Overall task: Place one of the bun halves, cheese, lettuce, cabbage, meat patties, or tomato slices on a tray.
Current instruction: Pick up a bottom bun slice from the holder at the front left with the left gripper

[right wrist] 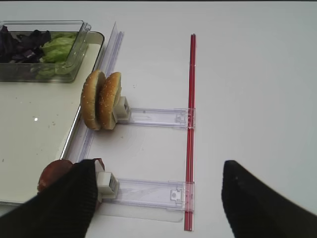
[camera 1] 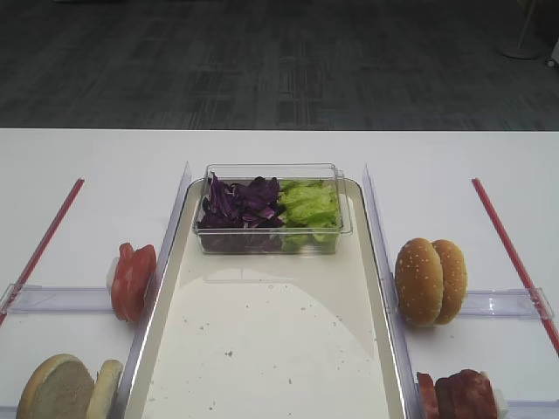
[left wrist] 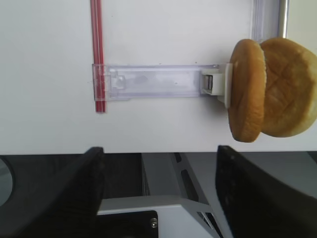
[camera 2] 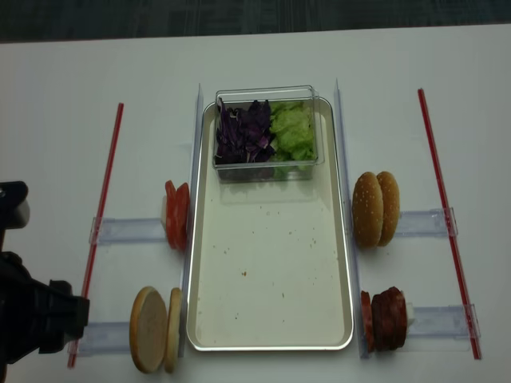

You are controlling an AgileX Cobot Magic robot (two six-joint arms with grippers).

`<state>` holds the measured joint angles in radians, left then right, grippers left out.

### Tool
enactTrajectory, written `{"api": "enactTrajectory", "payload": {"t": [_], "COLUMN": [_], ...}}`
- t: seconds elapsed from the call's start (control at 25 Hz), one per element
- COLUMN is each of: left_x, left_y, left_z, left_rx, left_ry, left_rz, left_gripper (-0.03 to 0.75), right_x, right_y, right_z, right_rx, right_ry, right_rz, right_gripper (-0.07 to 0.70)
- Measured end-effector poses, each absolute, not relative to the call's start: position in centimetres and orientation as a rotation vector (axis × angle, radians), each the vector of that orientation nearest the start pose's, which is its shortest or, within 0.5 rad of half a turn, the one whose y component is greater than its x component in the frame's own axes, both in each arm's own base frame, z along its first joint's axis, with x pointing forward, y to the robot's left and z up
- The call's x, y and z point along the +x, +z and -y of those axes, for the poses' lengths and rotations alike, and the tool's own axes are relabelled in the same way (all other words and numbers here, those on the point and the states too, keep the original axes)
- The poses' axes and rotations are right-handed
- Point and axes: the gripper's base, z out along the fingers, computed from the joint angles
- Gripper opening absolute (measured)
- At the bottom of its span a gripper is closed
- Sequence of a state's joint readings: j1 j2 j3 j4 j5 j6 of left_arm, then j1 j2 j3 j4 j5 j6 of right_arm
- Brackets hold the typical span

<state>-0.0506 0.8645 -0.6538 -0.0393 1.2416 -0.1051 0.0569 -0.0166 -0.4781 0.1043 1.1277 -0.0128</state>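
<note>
I am treating the tray (camera 2: 271,319) as my landmark, and it is lying bare of any burger part except for the clear box (camera 2: 267,128) of purple cabbage (camera 2: 243,132) and lettuce (camera 2: 291,132) sitting at its far end. Nearest my left arm, the plain bun halves (left wrist: 270,96) are standing on edge just off the tray's left rim at the near end, pressed against a clear holder rail (left wrist: 153,82). The tomato slices (camera 2: 176,215) are standing further along that same left rim. Off the right rim, the sesame bun halves (right wrist: 101,99) and the meat patties (camera 2: 387,317) are standing in their own holders.

My left fingers (left wrist: 237,198) are spread wide and gripping nothing; my right fingers (right wrist: 257,203) are likewise spread apart and empty.

To do this well, I judge I should be straddling only the outer bun half, closing gently on its flat faces so it does not crush, then lifting clear of the rail before crossing the rim.

One overhead view shows my left fingers, and I am not finding any cheese anywhere.
</note>
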Motion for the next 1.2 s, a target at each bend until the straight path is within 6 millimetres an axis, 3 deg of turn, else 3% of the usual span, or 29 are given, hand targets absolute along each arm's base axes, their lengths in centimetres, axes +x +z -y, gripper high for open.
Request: {"api": "enactTrajectory", "payload": {"t": [0.32,0.6,1.2], "left_x": [11.8,11.8,11.8], "left_y": [26.3,26.4,26.6], "left_z": [1.0,2.0,3.0], "left_rx": [-0.093,-0.131,-0.087], "left_ry": [-0.094,-0.251,-0.42], "left_rz": [-2.948,-2.945,-2.93], "left_gripper": [0.439,0.439,0.439], "right_x": [-0.9,-0.9,-0.9], "right_y": [26.6,26.6,26.6], "right_z": [-0.8,-0.8,-0.8], "right_rx": [-0.083,-0.083,-0.083], "right_ry": [0.153,0.153,0.153], "right_rz": [-2.114,-2.114,-2.114], "right_gripper": [0.549,0.549,0.549]}}
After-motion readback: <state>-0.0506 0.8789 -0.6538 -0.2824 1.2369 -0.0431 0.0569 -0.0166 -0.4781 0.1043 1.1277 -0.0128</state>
